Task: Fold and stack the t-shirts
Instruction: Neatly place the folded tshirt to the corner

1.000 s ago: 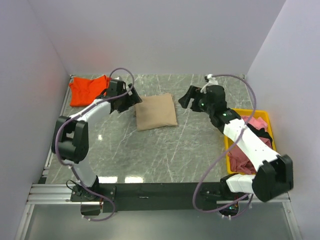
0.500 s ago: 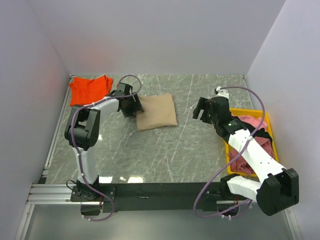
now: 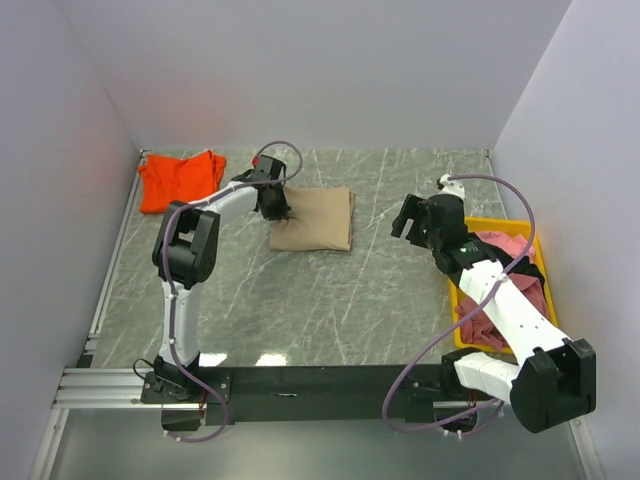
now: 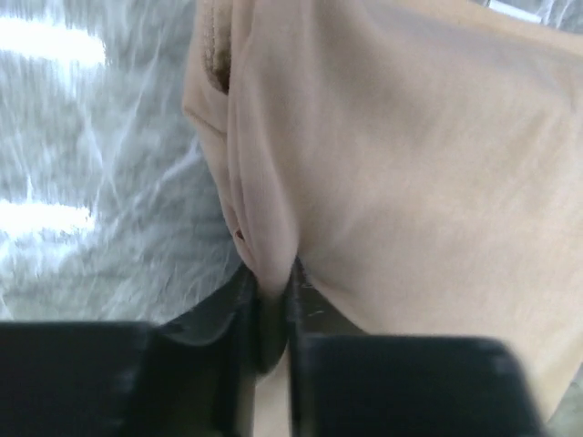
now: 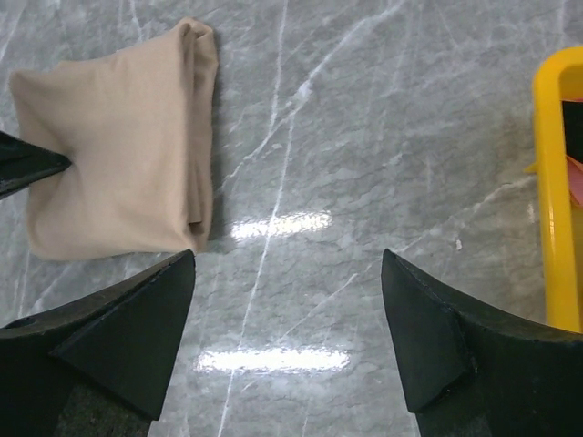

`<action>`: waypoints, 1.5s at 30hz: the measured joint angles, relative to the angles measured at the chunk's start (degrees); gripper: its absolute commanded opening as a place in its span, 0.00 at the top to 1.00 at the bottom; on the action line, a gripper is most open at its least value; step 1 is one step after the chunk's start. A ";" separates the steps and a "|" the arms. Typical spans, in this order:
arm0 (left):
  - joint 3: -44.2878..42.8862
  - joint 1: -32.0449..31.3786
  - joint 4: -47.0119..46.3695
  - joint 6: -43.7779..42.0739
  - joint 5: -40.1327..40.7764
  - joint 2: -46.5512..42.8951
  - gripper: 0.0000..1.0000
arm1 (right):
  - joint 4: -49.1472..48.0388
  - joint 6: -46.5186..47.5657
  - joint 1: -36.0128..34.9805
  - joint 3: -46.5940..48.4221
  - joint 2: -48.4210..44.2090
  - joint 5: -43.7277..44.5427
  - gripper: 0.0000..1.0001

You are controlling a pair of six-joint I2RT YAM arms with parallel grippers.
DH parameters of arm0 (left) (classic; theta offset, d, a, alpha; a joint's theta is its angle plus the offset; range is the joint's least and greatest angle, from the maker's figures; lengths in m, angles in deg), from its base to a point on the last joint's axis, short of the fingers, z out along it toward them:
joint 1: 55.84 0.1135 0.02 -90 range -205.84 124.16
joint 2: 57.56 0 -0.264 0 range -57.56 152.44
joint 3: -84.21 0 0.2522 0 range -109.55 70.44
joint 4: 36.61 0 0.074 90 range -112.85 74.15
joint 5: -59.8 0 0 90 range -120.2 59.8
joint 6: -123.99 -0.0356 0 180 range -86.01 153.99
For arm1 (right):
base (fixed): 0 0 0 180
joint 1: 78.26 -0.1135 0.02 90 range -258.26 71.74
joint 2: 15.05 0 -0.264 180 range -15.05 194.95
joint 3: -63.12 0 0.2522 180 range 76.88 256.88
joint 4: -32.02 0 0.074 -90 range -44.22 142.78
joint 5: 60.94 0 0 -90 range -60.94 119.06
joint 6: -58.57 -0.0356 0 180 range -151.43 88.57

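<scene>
A folded tan-beige t-shirt [image 3: 314,220] lies on the marble table, seen close up as tan cloth [image 4: 410,164] in the left wrist view and at upper left as a folded tan square [image 5: 118,173] in the right wrist view. My left gripper [image 3: 276,203] is shut on its left edge, a pinch of cloth between the jaws [image 4: 271,291]. An orange-red t-shirt [image 3: 178,178] lies at the back left corner. Pink and dark t-shirts [image 3: 500,290] are heaped in the tray. My right gripper [image 3: 412,222] hangs open over bare table [image 5: 287,264], right of the tan shirt.
A yellow plastic tray [image 3: 532,234] stands at the right edge, its rim [image 5: 554,182] showing in the right wrist view. White walls close the table at back and sides. The arm bases sit on a black rail [image 3: 320,382] at the near edge.
My left gripper slid right onto the tan shirt's left edge and closed on it; the shirt shifted slightly. My right gripper drew back to the right, toward the tray.
</scene>
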 measured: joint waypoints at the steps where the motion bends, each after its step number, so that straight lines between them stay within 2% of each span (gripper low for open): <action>1: -1.29 -0.07 0.79 -0.37 1.01 0.55 0.99 | -0.17 0.00 0.46 -0.24 0.00 -0.04 0.11; 6: -4.00 -1.03 3.56 -4.74 8.94 1.33 0.99 | -0.66 0.00 1.86 -0.90 -0.02 -0.72 0.11; 12: -4.02 -0.50 4.70 -15.13 21.22 0.59 0.99 | -0.98 -0.02 2.56 -1.38 -0.09 -1.57 0.11; 21: -3.74 6.23 0.50 -31.67 33.38 -4.33 0.99 | -1.29 0.00 2.78 -1.38 -0.22 -1.90 0.11; 29: -5.86 11.76 -5.73 -42.97 37.35 -4.57 0.99 | -1.29 0.00 2.78 -1.38 -0.22 -1.92 0.11; 33: -10.58 13.70 -7.21 -45.77 38.25 -4.35 0.99 | -1.29 0.02 2.78 -1.38 -0.17 -1.92 0.11; 39: -13.81 15.28 -12.33 -47.78 39.76 -4.33 0.99 | -1.25 0.72 2.78 -1.38 1.07 -2.14 0.12; 45: -14.75 17.03 -12.17 -47.04 39.43 -3.63 0.99 | -0.70 1.09 2.78 -1.38 2.14 -2.38 0.12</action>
